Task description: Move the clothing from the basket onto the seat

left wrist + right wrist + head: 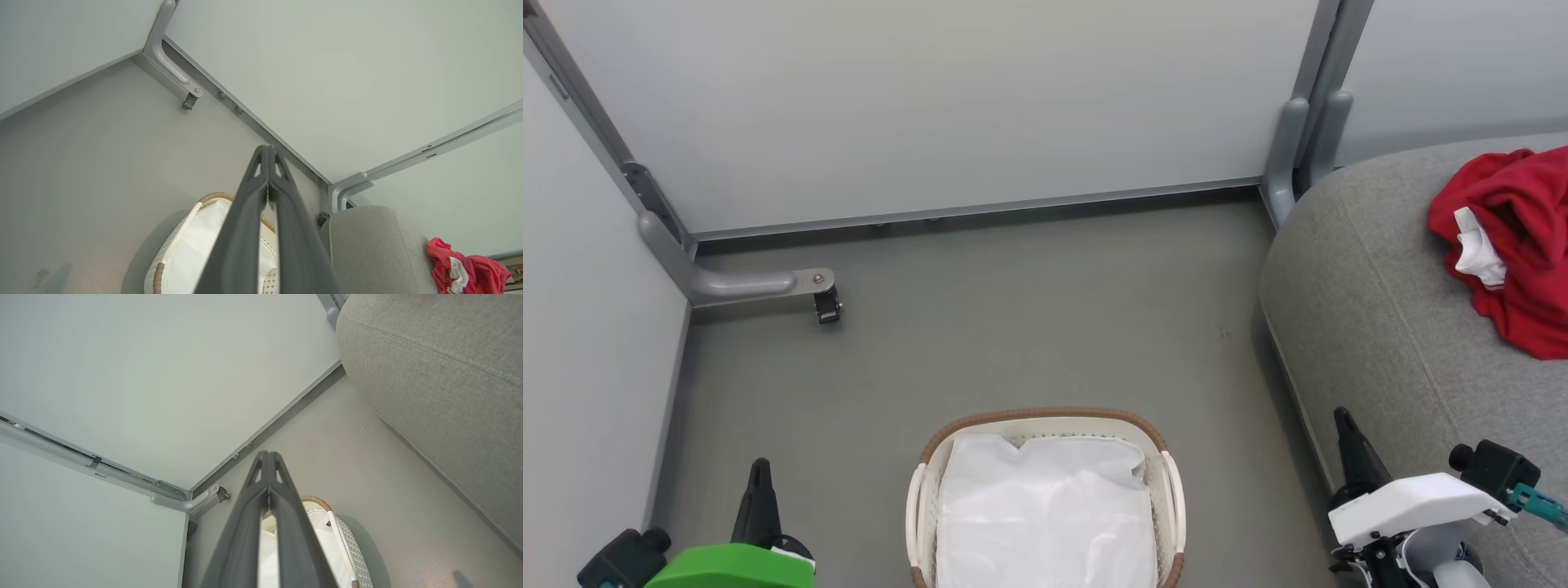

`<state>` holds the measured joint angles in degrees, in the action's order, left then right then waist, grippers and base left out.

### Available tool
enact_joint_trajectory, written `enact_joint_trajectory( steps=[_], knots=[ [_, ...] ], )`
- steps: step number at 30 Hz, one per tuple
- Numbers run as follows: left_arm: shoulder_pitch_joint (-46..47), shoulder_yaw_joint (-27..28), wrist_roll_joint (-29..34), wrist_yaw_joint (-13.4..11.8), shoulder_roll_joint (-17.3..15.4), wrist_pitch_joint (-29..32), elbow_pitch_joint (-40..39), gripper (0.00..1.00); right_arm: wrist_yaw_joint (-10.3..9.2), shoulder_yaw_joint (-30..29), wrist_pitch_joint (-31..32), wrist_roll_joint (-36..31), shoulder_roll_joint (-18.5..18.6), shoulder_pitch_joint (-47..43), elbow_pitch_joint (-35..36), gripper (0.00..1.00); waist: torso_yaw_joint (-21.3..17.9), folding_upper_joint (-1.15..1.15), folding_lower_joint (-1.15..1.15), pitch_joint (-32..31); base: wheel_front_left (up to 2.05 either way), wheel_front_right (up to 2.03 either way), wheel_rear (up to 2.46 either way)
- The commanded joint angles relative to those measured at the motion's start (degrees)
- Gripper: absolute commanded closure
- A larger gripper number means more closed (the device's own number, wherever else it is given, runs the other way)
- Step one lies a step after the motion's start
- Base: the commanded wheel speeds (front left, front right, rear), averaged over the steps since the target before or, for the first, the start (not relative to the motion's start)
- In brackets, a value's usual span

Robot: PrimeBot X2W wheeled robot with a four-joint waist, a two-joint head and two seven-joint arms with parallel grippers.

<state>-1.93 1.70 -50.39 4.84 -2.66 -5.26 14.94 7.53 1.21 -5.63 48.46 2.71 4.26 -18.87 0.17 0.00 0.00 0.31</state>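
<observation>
Clothing first: where does it lie?
— On the seat, at the right edge of the head view. A crumpled red heap with a fold of white showing, resting on the grey cushion. The left wrist view shows the same heap on the seat.

And the basket?
— On the floor, low in the middle of the head view, left of the seat and apart from it. The white liner shows inside.

State of the right pincer?
— Closed, holding nothing. In the right wrist view, the right pincer has its fingers pressed together at the tips. It sits near the seat's front edge, well apart from the clothing, which lies further back on the cushion.

Left pincer?
— Likewise closed and empty, with the tips meeting in the left wrist view. It is at the lower left over the floor. The basket stands between the two pincers, and the left pincer is the farther one from the clothing.
</observation>
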Motion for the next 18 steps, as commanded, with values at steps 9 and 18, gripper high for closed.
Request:
enact_joint_trajectory(
  steps=[9,18],
  knots=[
    [2.7,1.0,-7.2,0.7,-0.2,1.9,-0.9,1.00,-0.03,-1.4,2.0,7.6,0.5,1.5,1.5,1.00,0.0,0.00,0.00,0.0,0.00,0.00,0.00],
    [3.7,1.6,-12.6,1.0,-0.2,3.5,-0.9,1.00,-0.03,-2.3,3.5,13.2,0.5,1.7,2.1,1.00,0.0,0.00,0.00,0.0,0.00,0.00,0.00]
  ],
)
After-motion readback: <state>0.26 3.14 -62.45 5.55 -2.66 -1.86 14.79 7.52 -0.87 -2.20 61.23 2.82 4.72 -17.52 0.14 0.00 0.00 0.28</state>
